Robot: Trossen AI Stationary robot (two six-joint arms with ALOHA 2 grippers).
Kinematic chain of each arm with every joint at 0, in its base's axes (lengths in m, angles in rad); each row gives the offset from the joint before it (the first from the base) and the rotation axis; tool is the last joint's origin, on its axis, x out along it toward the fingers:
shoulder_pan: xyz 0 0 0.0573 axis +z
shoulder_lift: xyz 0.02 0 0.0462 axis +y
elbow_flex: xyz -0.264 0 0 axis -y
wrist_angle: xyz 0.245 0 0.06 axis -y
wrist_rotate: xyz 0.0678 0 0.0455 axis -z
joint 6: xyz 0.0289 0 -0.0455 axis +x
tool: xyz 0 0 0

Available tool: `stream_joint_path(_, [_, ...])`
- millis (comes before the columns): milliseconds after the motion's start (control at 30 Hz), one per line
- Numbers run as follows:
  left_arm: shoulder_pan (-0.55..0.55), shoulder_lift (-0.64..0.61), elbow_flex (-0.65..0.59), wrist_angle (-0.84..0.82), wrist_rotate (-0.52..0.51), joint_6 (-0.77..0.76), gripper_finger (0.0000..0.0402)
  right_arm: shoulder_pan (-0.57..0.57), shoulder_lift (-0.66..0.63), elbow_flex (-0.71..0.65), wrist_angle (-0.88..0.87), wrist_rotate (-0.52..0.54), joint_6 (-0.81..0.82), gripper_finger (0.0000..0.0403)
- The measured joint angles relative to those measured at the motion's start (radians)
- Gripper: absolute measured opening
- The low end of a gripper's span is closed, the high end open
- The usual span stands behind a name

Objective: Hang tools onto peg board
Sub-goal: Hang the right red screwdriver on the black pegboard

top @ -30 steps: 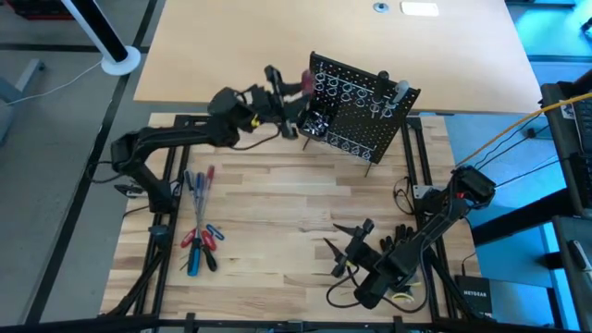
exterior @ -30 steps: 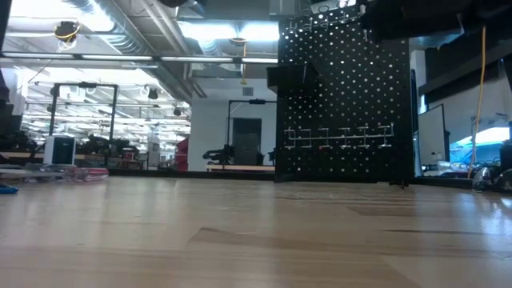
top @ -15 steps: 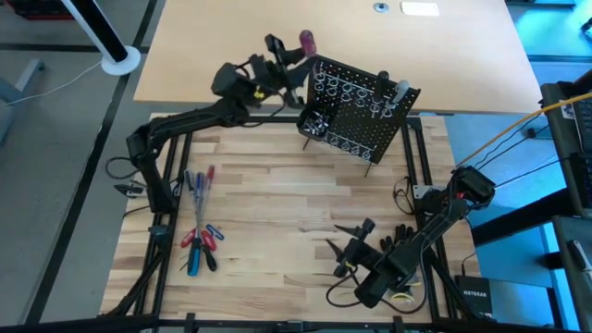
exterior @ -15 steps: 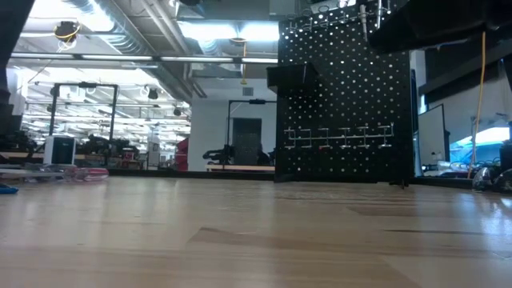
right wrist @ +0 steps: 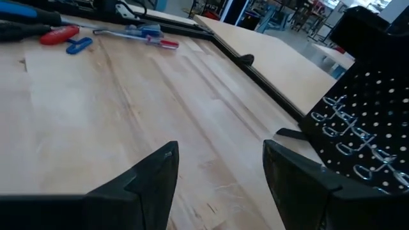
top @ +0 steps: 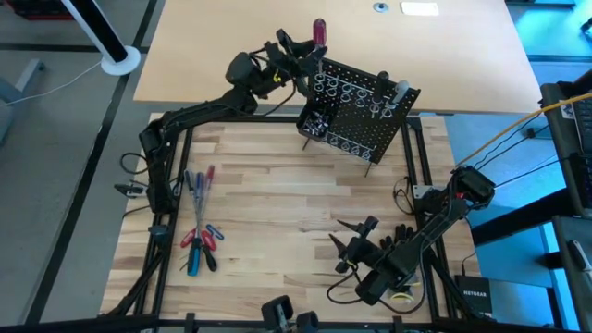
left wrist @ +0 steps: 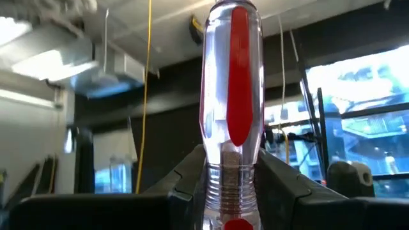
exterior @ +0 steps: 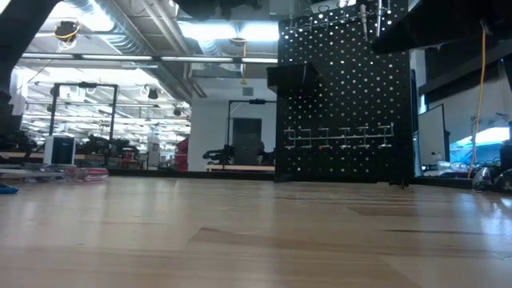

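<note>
pale wood tabletop (top: 277,213), workshop bkgd

— Left arm, entry one: where does it stand?

— My left arm reaches far out from its base toward the table's far side, elbow clearly bent. My left gripper (top: 298,53) sits at the far end, raised above the table, fingers (left wrist: 192,172) clamped on a red-handled screwdriver (left wrist: 231,96) that stands upright between them.

— Right arm, entry two?

— My right arm is folded low at the near right corner. My right gripper (top: 350,242) hovers well above the wood, jaws spread wide, fingers (right wrist: 150,172) holding nothing.
</note>
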Motion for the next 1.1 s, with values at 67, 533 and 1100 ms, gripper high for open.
stream_joint_path(67, [0.0, -0.006, 0.0, -0.037, -0.007, -0.007, 0.0088, -0.001, 0.0, 0.0, -0.013, 0.001, 0.0, 0.0227])
stream_joint_path(533, [-0.007, -0.008, 0.0, -0.148, -0.032, -0.08, 0.0088, -0.007, 0.0, 0.0, -0.028, -0.004, 0.029, 0.0227])
stream_joint_path(1100, [-0.047, -0.078, 0.0, -0.167, -0.028, -0.062, 0.0088, -0.007, 0.0, 0.0, -0.029, -0.004, 0.036, 0.0227])
